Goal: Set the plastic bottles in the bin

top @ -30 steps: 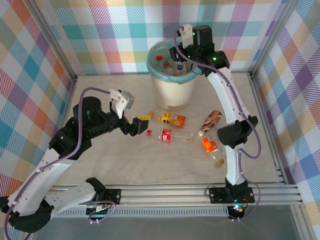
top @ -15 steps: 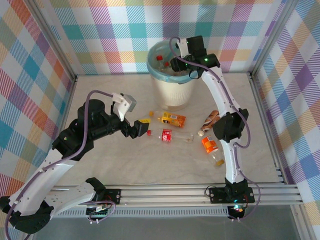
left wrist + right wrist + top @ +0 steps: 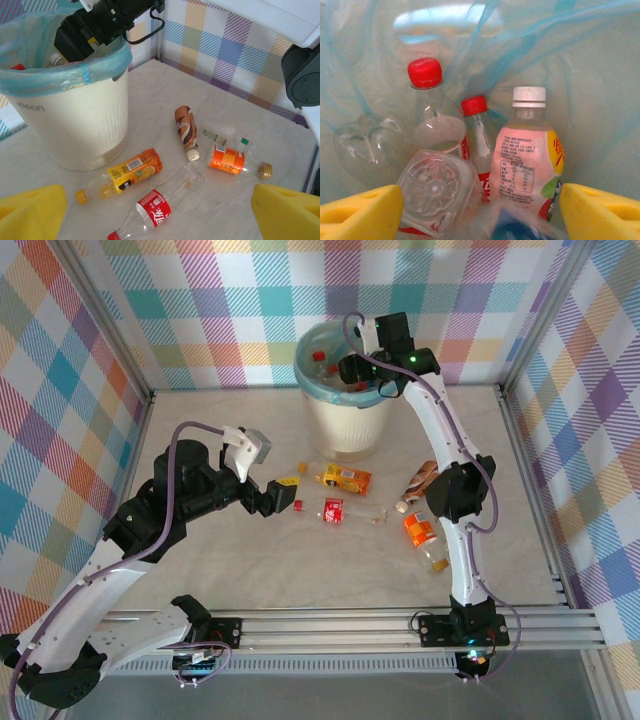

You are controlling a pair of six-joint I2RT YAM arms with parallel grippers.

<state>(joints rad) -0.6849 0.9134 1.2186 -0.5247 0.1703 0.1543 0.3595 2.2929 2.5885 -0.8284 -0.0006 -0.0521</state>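
Right gripper [image 3: 351, 369] hangs over the bin [image 3: 345, 430] at 12 o'clock, jaws spread. Left gripper [image 3: 289, 493], jaws spread, sits 9 o'clock of red-labelled bottle [image 3: 335, 510].

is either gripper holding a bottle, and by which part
Nothing is held. Both the left gripper and the right gripper stand open, the right one above loose plastic bottles in the cream-white round bin.

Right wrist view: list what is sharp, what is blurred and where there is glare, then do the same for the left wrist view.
Right wrist view: the pink-labelled bottle and red caps are sharp, the near yellow pads soft, with a bright washed-out patch on the teal liner. Left wrist view: the table bottles are crisp, the corner pads blurred, no strong glare.
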